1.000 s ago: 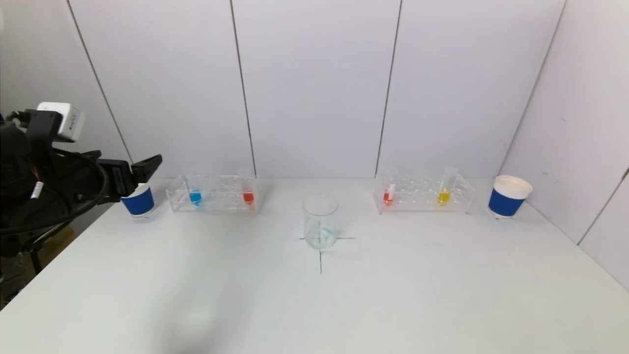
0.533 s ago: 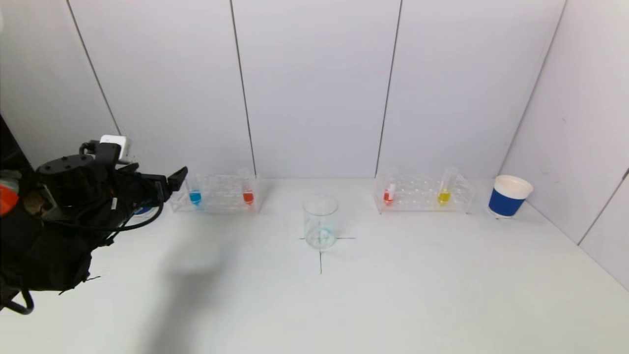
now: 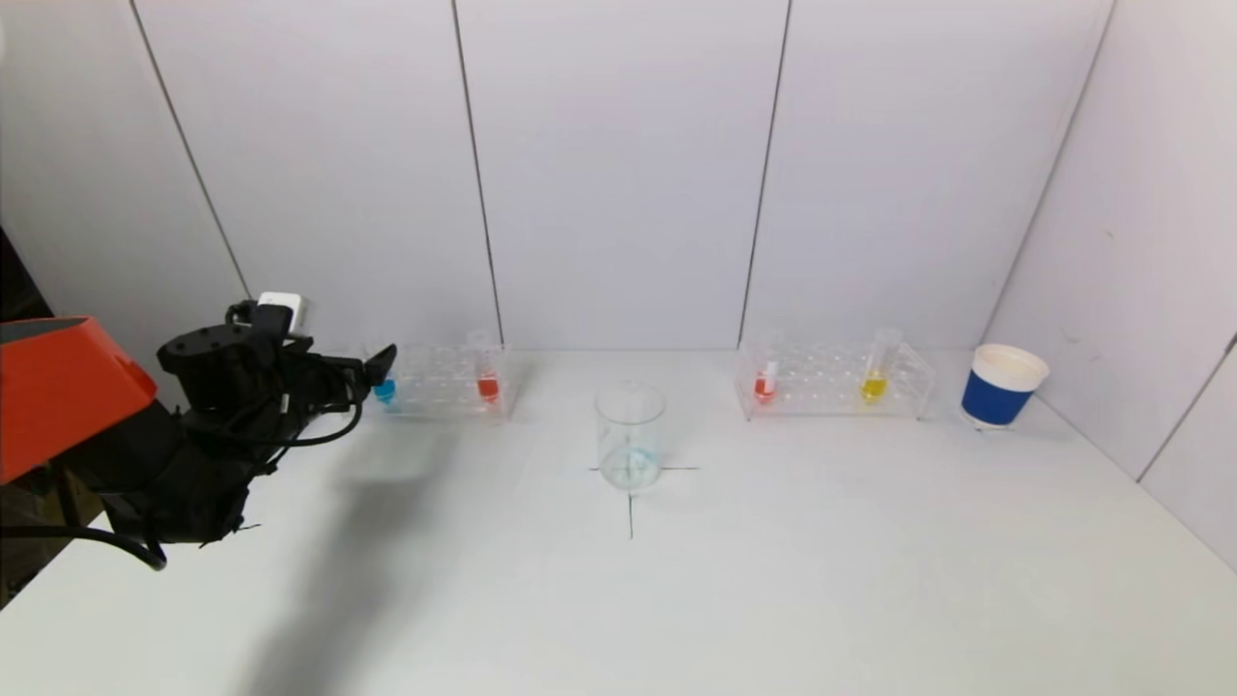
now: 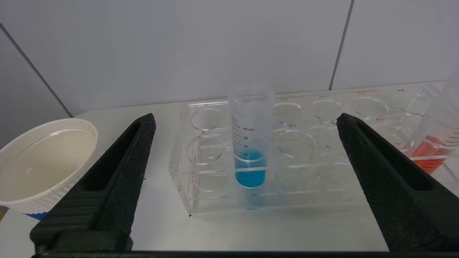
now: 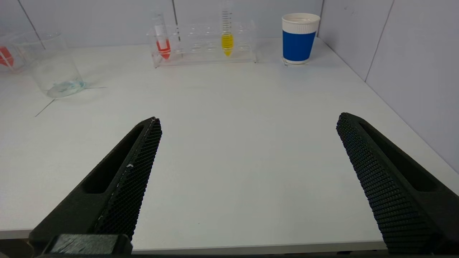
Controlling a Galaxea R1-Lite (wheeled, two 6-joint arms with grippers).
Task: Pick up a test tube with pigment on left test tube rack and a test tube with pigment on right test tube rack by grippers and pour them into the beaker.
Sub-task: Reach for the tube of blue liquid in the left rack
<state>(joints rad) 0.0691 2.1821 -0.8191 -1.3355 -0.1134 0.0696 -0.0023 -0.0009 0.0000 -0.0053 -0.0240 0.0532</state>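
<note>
White table (image 3: 734, 580) spreads out wide, bare across the front. Big black left arm (image 3: 184, 454) reaches in from the left side, low over the table, aimed at the back row.

Left rack (image 3: 445, 391), clear plastic, sits at the back left against the wall. Right rack (image 3: 836, 387) mirrors it at the back right. Between them, nearer the front, stands the beaker (image 3: 630, 437) on a drawn cross, a faint bluish trace in its bottom.

A blue cup (image 3: 1002, 387) stands just right of the right rack. Another cup (image 4: 39, 163) sits beside the left rack's outer end, seen in the left wrist view.

Left gripper (image 4: 247, 154) is spread wide and holding nothing, lined up on the blue tube (image 4: 251, 139), which stands upright in the left rack near its outer end. The fingers (image 4: 118, 175) are short of the rack, not touching the tube. Further along the same rack, a red tube (image 3: 487, 372) stands upright.

Right gripper (image 5: 247, 150) is held well up at the table's near edge, also wide apart and empty, well away from everything.

In the right rack, a red tube (image 3: 765, 372) and a yellow tube (image 3: 876, 372), the yellow one standing upright.
</note>
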